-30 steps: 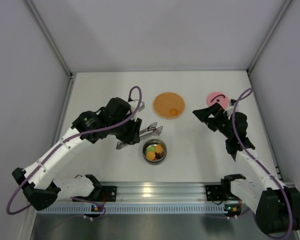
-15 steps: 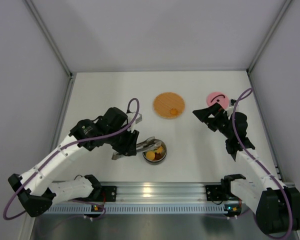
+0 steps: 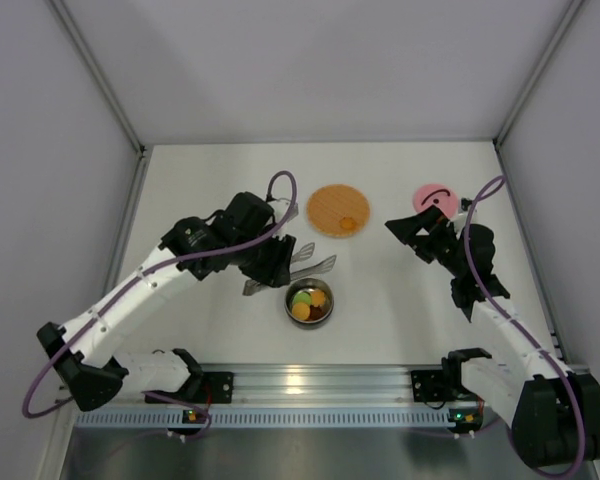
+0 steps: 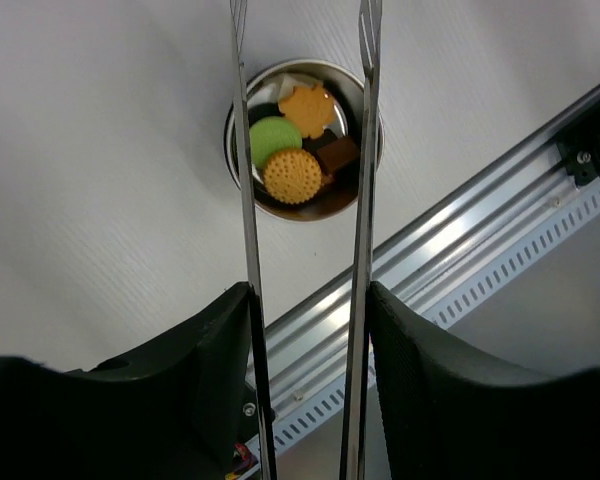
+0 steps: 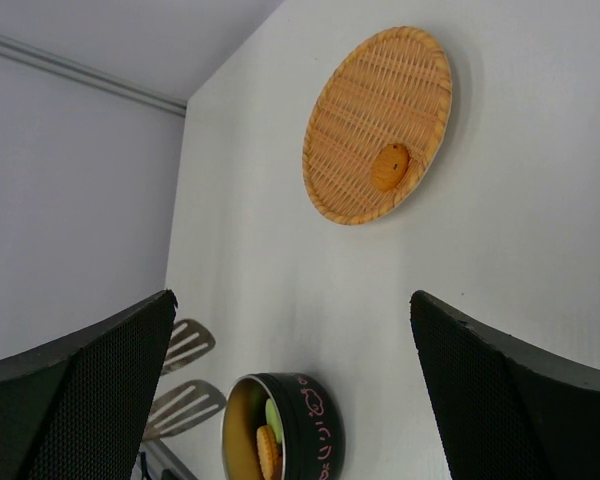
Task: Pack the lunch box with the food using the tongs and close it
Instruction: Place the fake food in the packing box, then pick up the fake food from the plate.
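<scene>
Steel bowl [image 3: 309, 303] stood near the rail, lid off.
It held food [image 4: 292, 150]: green, orange, brown, black. At its 11 o'clock the left gripper [image 3: 267, 263] clasped the tongs [image 3: 298, 266], tips spread. At 1 o'clock a woven plate [image 3: 330, 205] carried one biscuit [image 3: 348, 223]; at 2 o'clock the right gripper [image 3: 404, 228] gaped beside the pink lid [image 3: 432, 197].

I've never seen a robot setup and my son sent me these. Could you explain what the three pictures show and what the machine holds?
Two robot arms are bolted at the near edge of a table. One picture looks down from above. The other two come from a camera on each wrist. The left gripper grips the tongs, with their tips apart near the lunch box, a small steel bowl holding the food. One more piece lies on the woven plate. The pink lid lies far right. The right gripper is open and empty.
</scene>
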You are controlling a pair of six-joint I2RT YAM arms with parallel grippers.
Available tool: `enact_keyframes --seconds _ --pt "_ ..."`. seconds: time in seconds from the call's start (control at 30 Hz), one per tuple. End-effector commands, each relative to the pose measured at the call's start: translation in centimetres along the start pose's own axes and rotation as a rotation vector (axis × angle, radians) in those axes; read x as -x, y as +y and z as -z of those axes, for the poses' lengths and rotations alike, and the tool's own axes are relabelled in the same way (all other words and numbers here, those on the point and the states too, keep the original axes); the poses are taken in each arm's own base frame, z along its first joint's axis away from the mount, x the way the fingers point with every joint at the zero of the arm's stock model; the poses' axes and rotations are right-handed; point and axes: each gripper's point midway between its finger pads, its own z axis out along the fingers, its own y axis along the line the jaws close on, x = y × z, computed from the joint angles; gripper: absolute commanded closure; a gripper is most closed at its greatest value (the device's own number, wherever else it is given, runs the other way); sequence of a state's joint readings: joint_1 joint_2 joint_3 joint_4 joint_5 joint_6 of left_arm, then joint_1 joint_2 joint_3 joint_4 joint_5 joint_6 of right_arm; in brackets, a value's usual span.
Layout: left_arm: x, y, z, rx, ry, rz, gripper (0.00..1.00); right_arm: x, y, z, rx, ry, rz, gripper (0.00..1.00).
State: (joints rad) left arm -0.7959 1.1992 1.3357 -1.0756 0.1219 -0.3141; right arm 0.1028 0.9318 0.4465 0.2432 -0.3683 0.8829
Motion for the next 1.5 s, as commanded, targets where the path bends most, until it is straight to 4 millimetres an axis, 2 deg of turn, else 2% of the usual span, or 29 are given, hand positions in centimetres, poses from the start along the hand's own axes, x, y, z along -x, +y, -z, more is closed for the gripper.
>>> enact_keyframes --seconds 0.0,0.07,0.13,0.17,0.2,0.23,0.27,0.3,0.37,0.4,0.43,0.47,0.53,0.57,0.63,0.67,0.97,1.17,1.47 --pt "5.3 0.0 -0.9 0.057 -0.132 0.001 0.46 1.2 1.7 -0.2 0.058 -0.041 0.039 0.01" --pt "7.2 -0.3 -1.2 0.062 -0.157 -0.001 0.45 1.2 1.7 -0.2 0.06 -0.04 0.039 0.01" --pt "8.7 0.3 -3.0 0.116 -0.152 0.004 0.44 1.2 1.7 -0.1 0.06 -0.04 0.039 0.01" --pt "10.0 -0.1 -2.8 0.11 -0.177 0.0 0.44 1.2 1.7 -0.1 0.059 -0.042 0.039 0.0" --pt "10.4 0.0 -4.4 0.117 -0.152 -0.005 0.44 1.2 1.7 -0.1 0.059 -0.042 0.041 0.0" --pt "11.6 -0.4 -4.4 0.111 -0.172 -0.006 0.44 1.3 1.8 0.0 0.061 -0.044 0.042 0.0" --pt "12.1 -0.5 -4.9 0.113 -0.169 -0.005 0.44 1.3 1.8 0.0 0.06 -0.043 0.043 0.01" --pt "12.3 -0.3 -6.5 0.125 -0.143 -0.005 0.44 1.3 1.8 0.0 0.059 -0.044 0.044 0.0" --pt "13.8 -0.4 -7.1 0.134 -0.162 -0.003 0.44 1.3 1.8 0.1 0.058 -0.043 0.044 0.01" --pt "13.9 -0.1 -8.5 0.145 -0.137 -0.001 0.44 1.3 1.8 0.1 0.058 -0.043 0.044 0.01" --pt "14.8 -0.3 -8.8 0.143 -0.152 0.002 0.44 1.2 1.8 0.1 0.059 -0.042 0.046 0.0" --pt "14.8 0.0 -10.2 0.157 -0.13 0.007 0.44 1.3 1.9 0.1 0.059 -0.044 0.046 0.0" --pt "15.6 0.2 -11.1 0.157 -0.135 0.02 0.44 1.3 1.9 0.2 0.06 -0.045 0.046 0.01" --pt "15.6 0.7 -12.3 0.17 -0.119 0.025 0.44 1.3 1.8 0.2 0.058 -0.043 0.045 0.01" --pt "16.3 1.1 -13.1 0.176 -0.126 0.042 0.44 1.3 1.9 0.2 0.06 -0.045 0.046 0.01" --pt "16.2 1.5 -14.1 0.182 -0.111 0.048 0.44 1.3 1.9 0.2 0.061 -0.044 0.047 0.0" --pt "16.4 3.4 -17.2 0.199 -0.082 0.087 0.45 1.3 2.1 0.3 0.065 -0.044 0.048 0.01" --pt "16.0 3.4 -17.8 0.168 -0.059 0.098 0.45 1.3 2.1 0.3 0.064 -0.042 0.047 0.01" --pt "15.3 3.2 -17.1 0.136 -0.024 0.124 0.46 1.3 2.1 0.3 0.066 -0.042 0.048 0.0"
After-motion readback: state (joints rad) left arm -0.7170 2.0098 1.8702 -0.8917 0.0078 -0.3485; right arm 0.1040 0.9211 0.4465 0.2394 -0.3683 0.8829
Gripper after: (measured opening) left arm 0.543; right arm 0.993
